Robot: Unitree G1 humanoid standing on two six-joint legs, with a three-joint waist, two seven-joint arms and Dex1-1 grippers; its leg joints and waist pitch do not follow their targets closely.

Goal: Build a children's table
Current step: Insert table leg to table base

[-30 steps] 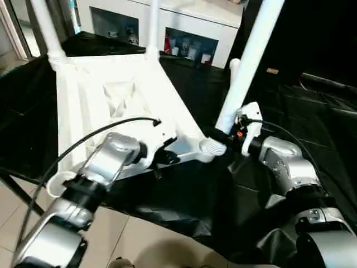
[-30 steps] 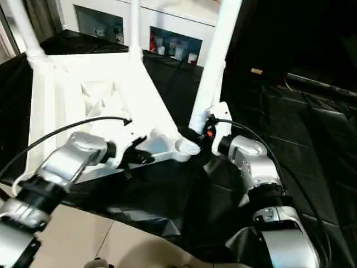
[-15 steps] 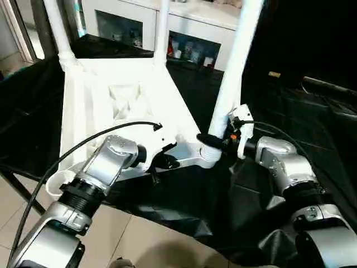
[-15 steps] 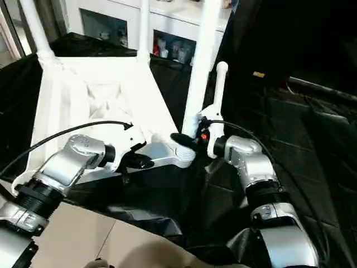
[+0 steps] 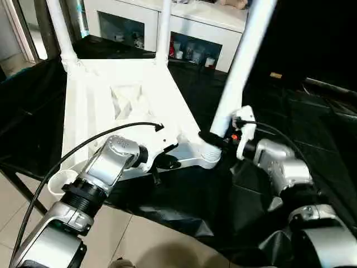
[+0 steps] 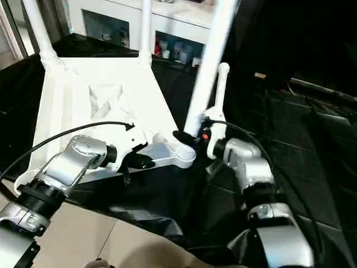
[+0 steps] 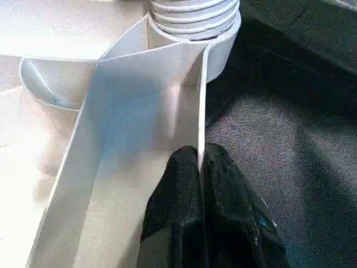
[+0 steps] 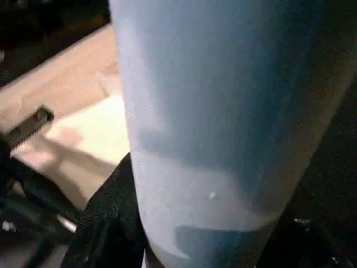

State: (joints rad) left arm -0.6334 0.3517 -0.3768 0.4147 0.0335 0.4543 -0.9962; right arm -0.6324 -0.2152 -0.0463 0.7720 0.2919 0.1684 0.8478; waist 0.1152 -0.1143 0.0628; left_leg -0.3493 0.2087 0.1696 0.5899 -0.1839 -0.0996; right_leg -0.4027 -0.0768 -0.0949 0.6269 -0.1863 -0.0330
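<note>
Two legs in, third (image 5: 237,70) tilted over socket (image 5: 209,152): your R fingers (image 5: 215,138) hold it, L fingers (image 7: 202,184) pinch top's rim (image 7: 202,106); misaligned push could jam w/ top sliding on counter (image 5: 312,128)

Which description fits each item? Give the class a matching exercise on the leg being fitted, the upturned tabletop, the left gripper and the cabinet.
Items:
1. leg
2. tabletop
3. left gripper
4. cabinet

Descriptions:
A. shut on a thin rib of the tabletop
B. stands behind, with glass doors
C. held by the right gripper at the near corner socket
D. lies underside up on black cloth

Pairs: 1-C, 2-D, 3-A, 4-B
</note>
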